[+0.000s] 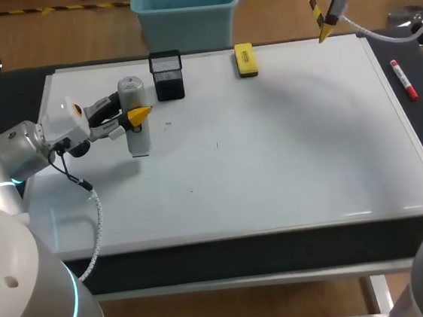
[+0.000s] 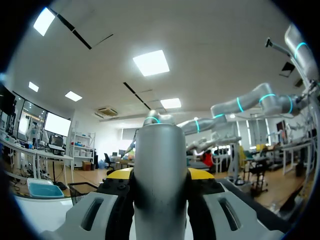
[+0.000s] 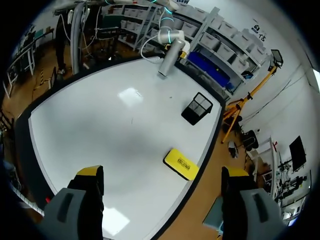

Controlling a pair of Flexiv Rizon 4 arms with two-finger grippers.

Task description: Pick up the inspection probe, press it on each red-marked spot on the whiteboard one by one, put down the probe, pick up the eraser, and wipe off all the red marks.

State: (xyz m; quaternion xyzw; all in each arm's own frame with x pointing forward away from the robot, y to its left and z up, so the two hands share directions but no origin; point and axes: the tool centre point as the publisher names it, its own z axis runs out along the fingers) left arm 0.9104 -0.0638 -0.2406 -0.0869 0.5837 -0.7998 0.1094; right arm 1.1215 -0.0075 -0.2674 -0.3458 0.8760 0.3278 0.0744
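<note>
Two yellow tips of my left gripper [image 1: 137,117] clamp the one inspection probe [image 1: 139,142], upright at the whiteboard's [image 1: 272,160] left end. The probe fills only the lower middle of that wrist view and hides its own lower end. I cannot make out red marks, only faint specks. My right gripper [image 3: 162,195] hangs spread wide above the far right corner, well apart from the left. One eraser [image 1: 245,59] lies by the far edge, one mesh holder [image 1: 167,76] just beside the probe, and one marker [image 1: 404,79] off the right edge.

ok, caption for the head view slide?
Left gripper holding the silver probe upright over the whiteboard, beside a black mesh holder.
</note>
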